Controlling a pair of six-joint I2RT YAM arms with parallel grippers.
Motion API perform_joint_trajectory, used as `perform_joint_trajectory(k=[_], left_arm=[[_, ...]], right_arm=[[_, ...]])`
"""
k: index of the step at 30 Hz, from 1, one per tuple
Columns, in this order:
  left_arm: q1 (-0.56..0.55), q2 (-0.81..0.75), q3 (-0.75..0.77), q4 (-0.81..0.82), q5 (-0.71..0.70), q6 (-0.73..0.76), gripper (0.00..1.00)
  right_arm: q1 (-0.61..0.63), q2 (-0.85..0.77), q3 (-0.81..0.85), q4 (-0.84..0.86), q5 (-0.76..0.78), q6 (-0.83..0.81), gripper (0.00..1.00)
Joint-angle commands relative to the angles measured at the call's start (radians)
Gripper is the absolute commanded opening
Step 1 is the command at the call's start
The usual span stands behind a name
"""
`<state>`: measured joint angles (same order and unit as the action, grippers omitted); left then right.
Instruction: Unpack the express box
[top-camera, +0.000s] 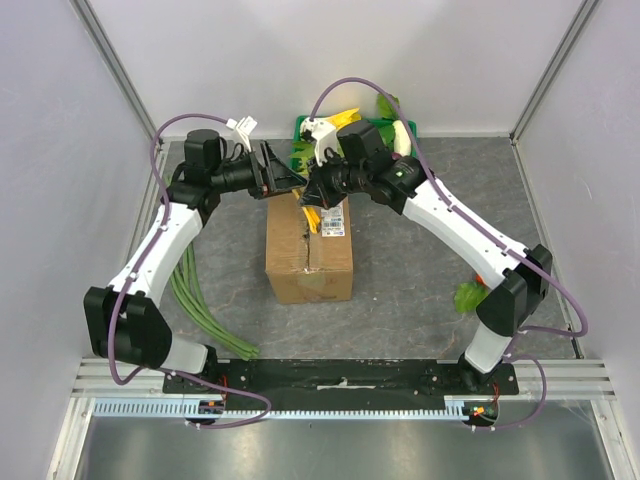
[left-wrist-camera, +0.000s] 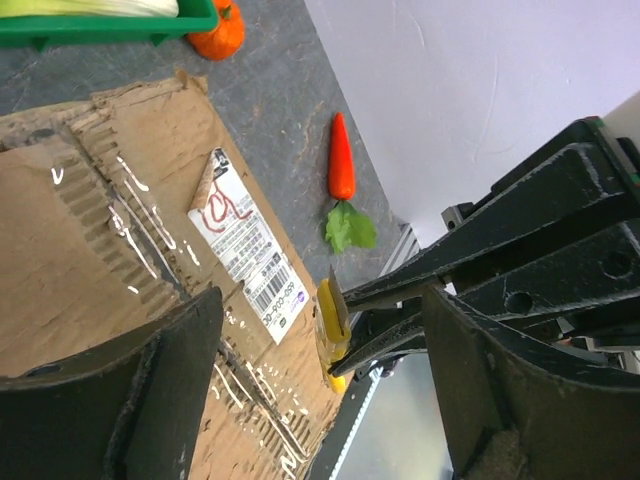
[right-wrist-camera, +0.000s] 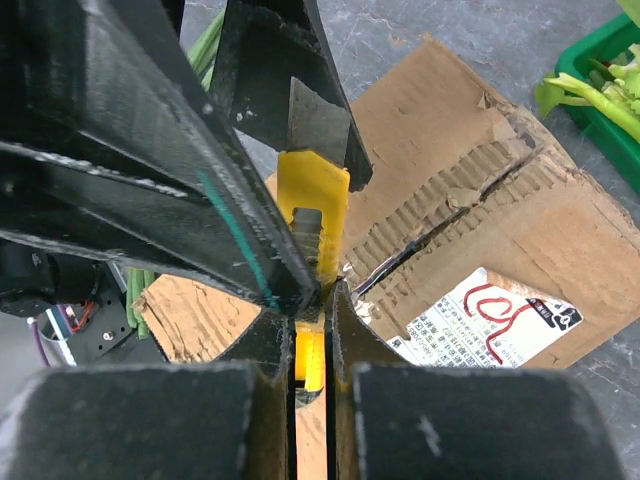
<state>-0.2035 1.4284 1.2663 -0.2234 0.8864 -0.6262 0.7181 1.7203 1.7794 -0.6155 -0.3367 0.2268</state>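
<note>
While both arms reach inward, the express box (top-camera: 310, 255) stands at the middle of the grey table (top-camera: 420, 330), its top flaps lying down and meeting along a seam that runs near to far. Top liner is torn along that seam, exposing the corrugation. A white shipping label (top-camera: 333, 222) sits just right of the seam at the far end.

Right gripper (right-wrist-camera: 310, 300): fingers pressed together on a yellow utility knife (right-wrist-camera: 312, 215), blade out. The knife is held over the far end of the box, close to the seam; contact between blade and cardboard cannot be confirmed.

Left gripper (top-camera: 285, 178): fingers spread wide, holding nothing, positioned over the far end of the box, just beside the right gripper.

Other items noted: a green tray (top-camera: 305, 128) of vegetables beyond the box at the far edge; long green stalks (top-camera: 200, 300) lying left of the box; a carrot (left-wrist-camera: 341, 155) with a green leaf well to the right; an orange pumpkin (left-wrist-camera: 218, 35) beside the tray.
</note>
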Motion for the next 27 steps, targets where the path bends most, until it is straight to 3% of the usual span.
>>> perform_joint_trajectory(k=[1, 7, 8, 11, 12, 13, 16, 17, 20, 25, 27], left_arm=[[-0.008, 0.006, 0.053, -0.066, -0.027, 0.066, 0.82], [-0.01, 0.03, 0.079, -0.143, -0.059, 0.094, 0.49], [-0.011, 0.033, 0.087, -0.148, -0.058, 0.094, 0.34], [-0.02, 0.041, 0.099, -0.152, -0.034, 0.095, 0.06], [-0.022, 0.044, 0.102, -0.154, -0.026, 0.095, 0.02], [-0.027, 0.046, 0.108, -0.154, -0.02, 0.095, 0.02], [-0.025, 0.046, 0.133, -0.157, -0.017, 0.092, 0.02], [-0.025, 0.046, 0.151, -0.156, -0.02, 0.094, 0.02], [-0.024, 0.049, 0.214, -0.174, -0.038, 0.094, 0.02], [-0.02, 0.046, 0.317, -0.165, -0.121, 0.025, 0.02], [-0.022, 0.026, 0.341, -0.085, -0.154, -0.03, 0.02]], right_arm=[[0.023, 0.019, 0.071, -0.026, 0.047, -0.041, 0.0], [0.03, 0.027, 0.075, -0.036, 0.076, -0.056, 0.0], [0.032, 0.027, 0.075, -0.038, 0.082, -0.058, 0.0], [0.037, 0.028, 0.089, -0.041, 0.097, -0.043, 0.0], [0.037, 0.028, 0.097, -0.038, 0.099, -0.037, 0.0], [0.037, 0.03, 0.104, -0.038, 0.105, -0.034, 0.0], [0.037, 0.018, 0.13, -0.026, 0.132, -0.014, 0.32], [0.037, 0.01, 0.13, -0.02, 0.148, -0.001, 0.54], [0.037, -0.039, 0.088, 0.04, 0.197, 0.019, 0.77], [0.023, -0.18, -0.049, 0.265, 0.306, 0.162, 0.87], [0.006, -0.24, -0.136, 0.4, 0.306, 0.225, 0.88]])
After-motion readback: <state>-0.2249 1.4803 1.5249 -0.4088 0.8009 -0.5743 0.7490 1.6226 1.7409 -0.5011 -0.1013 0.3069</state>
